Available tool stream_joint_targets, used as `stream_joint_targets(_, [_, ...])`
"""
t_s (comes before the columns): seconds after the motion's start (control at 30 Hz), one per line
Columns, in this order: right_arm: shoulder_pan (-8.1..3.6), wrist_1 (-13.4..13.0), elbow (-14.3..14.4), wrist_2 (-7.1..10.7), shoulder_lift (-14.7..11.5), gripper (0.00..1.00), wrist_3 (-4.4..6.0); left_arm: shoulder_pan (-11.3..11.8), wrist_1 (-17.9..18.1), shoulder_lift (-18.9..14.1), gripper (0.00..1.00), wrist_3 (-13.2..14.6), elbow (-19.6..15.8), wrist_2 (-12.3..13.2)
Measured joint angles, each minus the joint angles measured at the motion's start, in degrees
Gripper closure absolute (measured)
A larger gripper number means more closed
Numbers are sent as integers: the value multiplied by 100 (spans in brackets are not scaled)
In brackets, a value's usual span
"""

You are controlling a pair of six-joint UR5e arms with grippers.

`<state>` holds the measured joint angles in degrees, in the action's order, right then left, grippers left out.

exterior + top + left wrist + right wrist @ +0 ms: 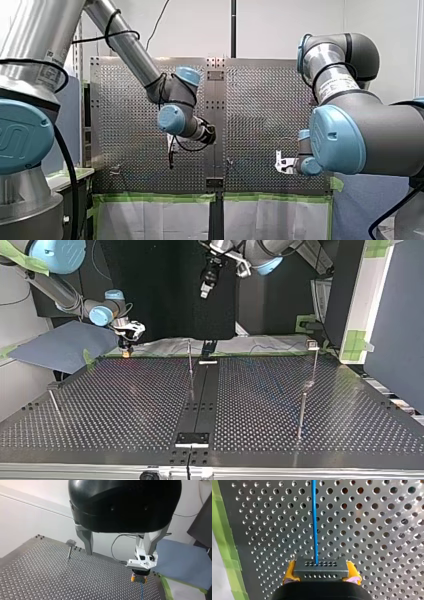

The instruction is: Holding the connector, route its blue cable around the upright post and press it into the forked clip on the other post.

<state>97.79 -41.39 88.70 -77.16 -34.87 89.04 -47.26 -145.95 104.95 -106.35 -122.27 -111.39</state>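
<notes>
- Closest to the right wrist lens: right fingers [290, 571], yellow pads, clamped on the two short ends of the connector [321, 567]; the hold looks centred.
- connector is a small dark block with rows of small holes on its face. Looks rigid and light, probably fine to squeeze. Best hold is the body, as now, never the wire.
- blue cable [314, 522] leaves one of the holes and runs straight ahead of the fingers over the perforated bench [374, 530]. It is thin and likely bendy with some spring. It should wrap a post under light tension and sag if let loose.
- Weak spot, my guess, is where the cable enters the block, so no hard tugs.
- green tape [224, 542] lines the bench edge beside the fingers.
- Top view: near right post [301, 415] at mid right, left post [54, 401] at mid left, centre post [190, 360] at upper centre, far right post [314, 362] at upper right.
- Post heads are too small to tell which carries the forked clip.
- Same view: the right fingers sit at upper left of the frame, low at the bench's far edge. The cable is too faint to trace there.
- left fingers [86, 538] are spread wide with nothing between them. In the top view they hang at top centre, well above the bench.
- Writing, front view: arm sticker [334, 89] at upper right, too small to read. No brand legible.
</notes>
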Motion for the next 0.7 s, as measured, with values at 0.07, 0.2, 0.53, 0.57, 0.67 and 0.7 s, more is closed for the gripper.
stream_joint_targets(0.07, [11, -1, 1, 5, 0, 100, 0, 1, 21, -110, 0, -15, -111, 0])
stream_joint_targets(0.2, [27, 8, -1, 7, 1, 100, -3, 8, 119, -326, 0, -40, -304, -1])
stream_joint_targets(0.53, [34, 51, 0, -124, 1, 100, -42, 20, 345, -863, 0, -110, -470, -1])
stream_joint_targets(0.57, [34, 65, 0, -125, 1, 100, -57, 22, 383, -907, 0, -118, -497, 2])
stream_joint_targets(0.67, [41, 103, 0, -110, -1, 100, -119, 44, 509, -1045, 0, -184, -609, 16])
stream_joint_targets(0.7, [43, 117, 0, -103, -2, 100, -144, 53, 553, -1088, 0, -217, -648, 22])
